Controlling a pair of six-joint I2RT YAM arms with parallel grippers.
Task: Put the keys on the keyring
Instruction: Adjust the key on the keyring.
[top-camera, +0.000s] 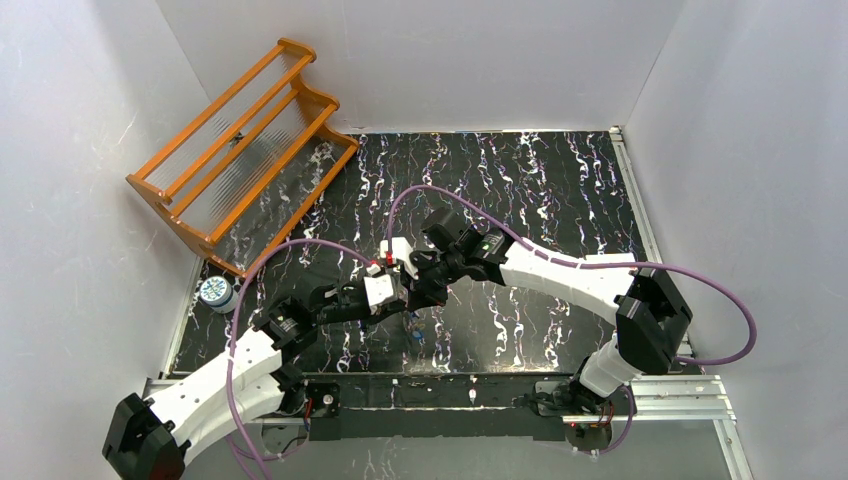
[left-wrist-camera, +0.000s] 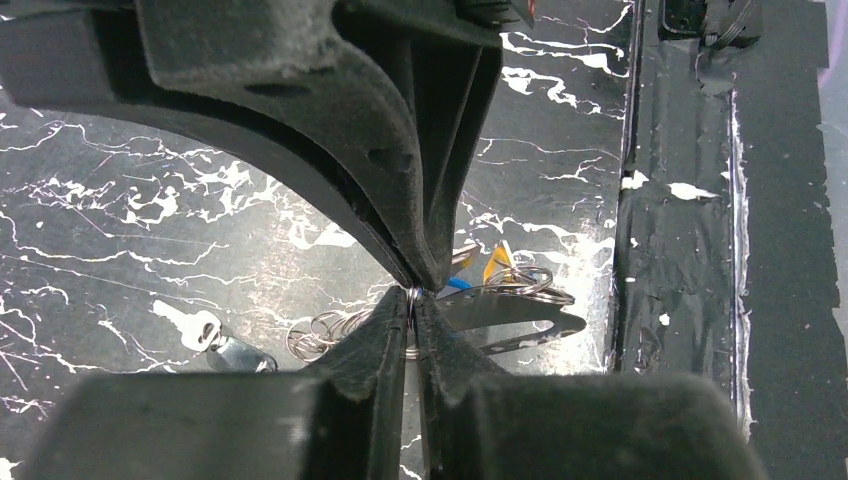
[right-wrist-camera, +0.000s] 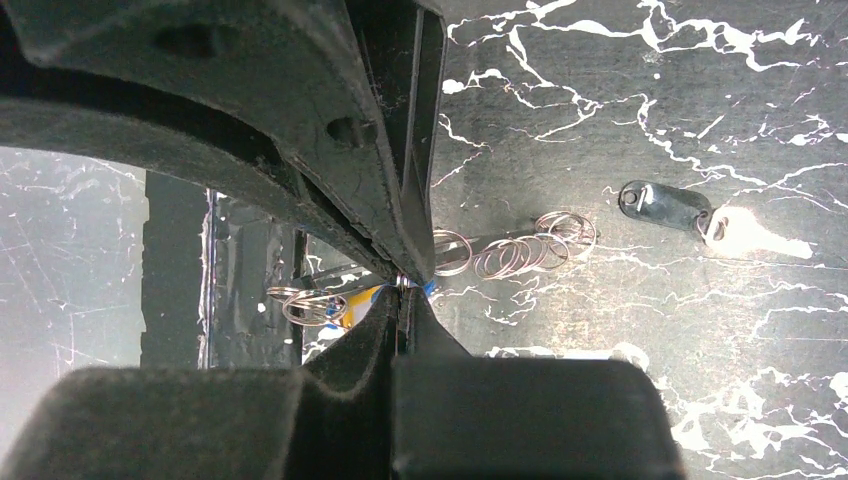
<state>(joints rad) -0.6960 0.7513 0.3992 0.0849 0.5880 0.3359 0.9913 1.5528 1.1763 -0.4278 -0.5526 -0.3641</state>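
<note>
While left hand (left-wrist-camera: 412, 297) pinches shut, the tin (top-camera: 215, 291) sits lidded

Both arms stretch inward, wrists tilted downward; the left gripper (left-wrist-camera: 413, 292) and right gripper (right-wrist-camera: 403, 283) meet tip to tip, each with jaws pinched together

Black, white-veined tabletop (top-camera: 520, 180); orange rack (top-camera: 240, 140); purple cables (top-camera: 740, 320); silver rings (right-wrist-camera: 520, 255); black-headed key (right-wrist-camera: 660, 205).

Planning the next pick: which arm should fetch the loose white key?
Probably right: left end effector and right end effector both pinch a ring, but the right view shows the key clear; a left finger partly hides its fob.
</note>
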